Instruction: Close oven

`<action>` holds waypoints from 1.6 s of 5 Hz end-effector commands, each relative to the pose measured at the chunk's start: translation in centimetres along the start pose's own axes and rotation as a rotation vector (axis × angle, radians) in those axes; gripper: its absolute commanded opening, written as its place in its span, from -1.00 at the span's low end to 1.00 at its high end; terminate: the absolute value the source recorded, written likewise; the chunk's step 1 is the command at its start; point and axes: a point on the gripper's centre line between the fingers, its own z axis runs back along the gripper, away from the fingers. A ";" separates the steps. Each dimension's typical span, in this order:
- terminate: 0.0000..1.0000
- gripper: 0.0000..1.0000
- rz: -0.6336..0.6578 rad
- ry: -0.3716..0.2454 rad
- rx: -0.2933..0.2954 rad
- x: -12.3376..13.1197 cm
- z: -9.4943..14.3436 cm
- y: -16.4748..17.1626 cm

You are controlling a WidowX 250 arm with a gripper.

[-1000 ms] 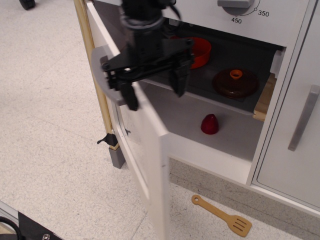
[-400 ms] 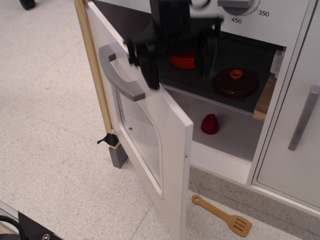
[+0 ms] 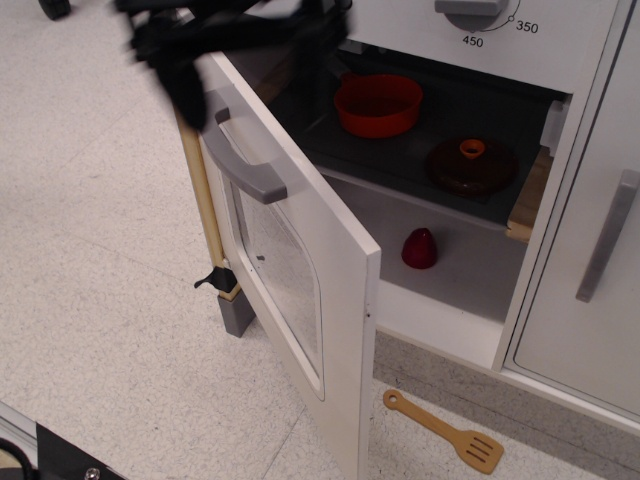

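Note:
The white toy oven (image 3: pixel 450 60) stands open. Its door (image 3: pixel 300 250), with a rounded window and a curved grey handle (image 3: pixel 245 155), is swung out about halfway toward the left front. My gripper (image 3: pixel 250 55) is a dark motion blur at the top left, above the door's hinge end and handle. Its fingers (image 3: pixel 185 85) are spread wide and hold nothing. One finger hangs on the outer side of the door, by the handle's upper end. I cannot tell whether it touches the door.
On the dark grey shelf (image 3: pixel 400 160) sit a red bowl (image 3: pixel 378 103) and a brown lid (image 3: pixel 470 165) with an orange knob. A small red piece (image 3: pixel 419 248) lies below. A wooden spatula (image 3: pixel 445 432) lies on the floor. A plain cabinet door (image 3: pixel 590 260) is at the right.
The door swung partway toward shut in the first half second, then held. My gripper rose and moved left from in front of the shelf to the door's outer side.

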 end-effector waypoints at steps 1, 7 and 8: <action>-1.00 1.00 -0.220 -0.037 0.119 -0.4 -4.6 4.0; -1.00 1.00 -0.252 -0.023 -0.039 3.8 -12.4 -6.8; -1.00 1.00 -0.220 -0.085 -0.039 5.7 -12.3 -8.6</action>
